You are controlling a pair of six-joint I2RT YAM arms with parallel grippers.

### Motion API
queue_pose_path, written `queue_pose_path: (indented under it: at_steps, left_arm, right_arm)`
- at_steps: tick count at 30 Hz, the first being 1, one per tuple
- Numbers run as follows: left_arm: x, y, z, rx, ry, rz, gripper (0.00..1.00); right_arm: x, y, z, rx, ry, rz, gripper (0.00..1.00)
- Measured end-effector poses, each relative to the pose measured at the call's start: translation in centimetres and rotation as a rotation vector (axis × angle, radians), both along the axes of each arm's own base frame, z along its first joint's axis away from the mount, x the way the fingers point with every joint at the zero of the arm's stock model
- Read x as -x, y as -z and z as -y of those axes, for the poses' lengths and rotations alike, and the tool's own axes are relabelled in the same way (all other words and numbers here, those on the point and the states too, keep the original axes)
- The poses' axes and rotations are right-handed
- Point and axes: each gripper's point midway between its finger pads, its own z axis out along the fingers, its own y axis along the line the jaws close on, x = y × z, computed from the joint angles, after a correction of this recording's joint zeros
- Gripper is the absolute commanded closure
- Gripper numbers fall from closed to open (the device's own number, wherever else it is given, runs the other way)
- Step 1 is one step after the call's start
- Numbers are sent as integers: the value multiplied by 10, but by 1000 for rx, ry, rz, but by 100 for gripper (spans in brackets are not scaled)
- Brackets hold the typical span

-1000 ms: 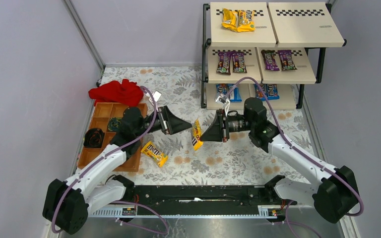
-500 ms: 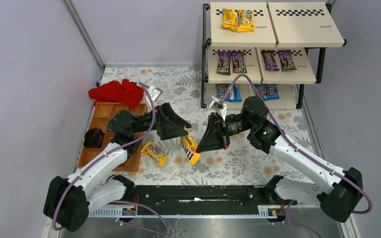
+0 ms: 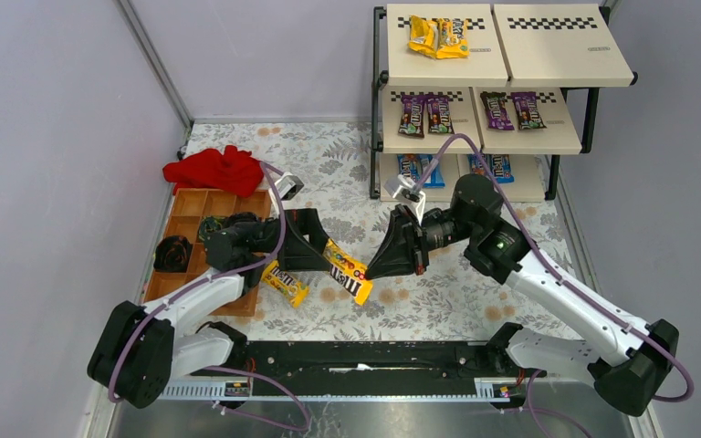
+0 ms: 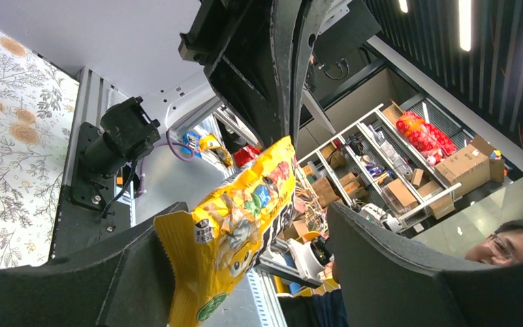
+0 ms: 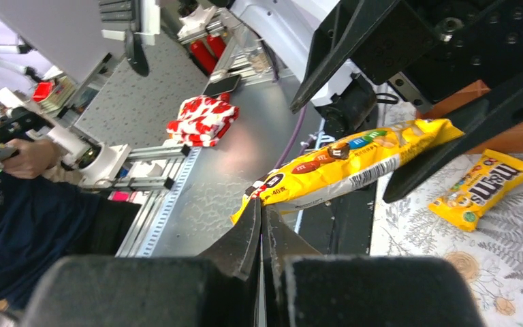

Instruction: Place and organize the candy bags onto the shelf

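A yellow candy bag hangs tilted over the floral mat between both arms. My right gripper is shut on its lower corner; the right wrist view shows the pads pinched together on the bag's edge. My left gripper stands open around the bag's other end. In the left wrist view the bag leans on one finger, with the other well apart. A second yellow bag lies on the mat. The shelf holds yellow bags on top, purple-brown ones in the middle and blue ones below.
A brown wooden compartment tray sits at the left with a black round object in it. A red cloth lies behind the tray. The second yellow bag lies to the left of the held one, beside the tray's corner.
The right gripper has carried the yellow bag higher, tipping it from upright to slanted. The left gripper has come up around the bag's upper end, still open.
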Motion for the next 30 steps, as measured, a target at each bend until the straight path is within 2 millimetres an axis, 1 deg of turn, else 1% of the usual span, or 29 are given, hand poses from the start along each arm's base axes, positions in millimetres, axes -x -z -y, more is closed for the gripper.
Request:
queue_pose_path:
  at_steps: [2,4,7,11,15,18,19,22,24,25,27,28,30]
  left_arm:
    - [1,-2,-1,3,2,-6,32]
    - [1,-3,-2,3,2,-18,37]
    - [-1,-5,-4,3,-3,-28,49]
    - [-5,-6,-7,1,-25,-29,58]
    - [-15,-5,-12,-6,-71,-35,67]
    - [-23,0,-12,-25,-97,-54,75]
    - [-26,2,-11,-33,-105,-64,78]
    - [-34,8,-10,-64,-132,-82,79]
    - [-40,10,-9,-82,-154,-82,79]
    - [-44,11,-9,-95,-169,-82,79]
    - [-52,11,-7,-116,-201,-75,80]
    - [-55,11,-7,-124,-215,-73,80]
    - [-61,10,-6,-135,-238,-67,80]
  right_arm:
    - [-3,0,1,9,32,25,100]
    - [-5,3,3,22,71,43,100]
    - [-11,8,5,34,128,58,100]
    - [-25,23,2,69,216,37,100]
    - [-39,35,1,100,299,8,99]
    - [-47,36,2,103,333,-13,87]
    - [-49,36,3,104,343,-23,81]
    - [-56,37,3,107,380,-55,53]
    - [-58,39,3,110,400,-94,30]
    - [-60,40,2,108,411,-118,23]
    - [-61,41,-1,94,417,-173,13]
    - [-62,43,-3,85,415,-206,10]
    - [-63,46,-7,71,412,-277,10]
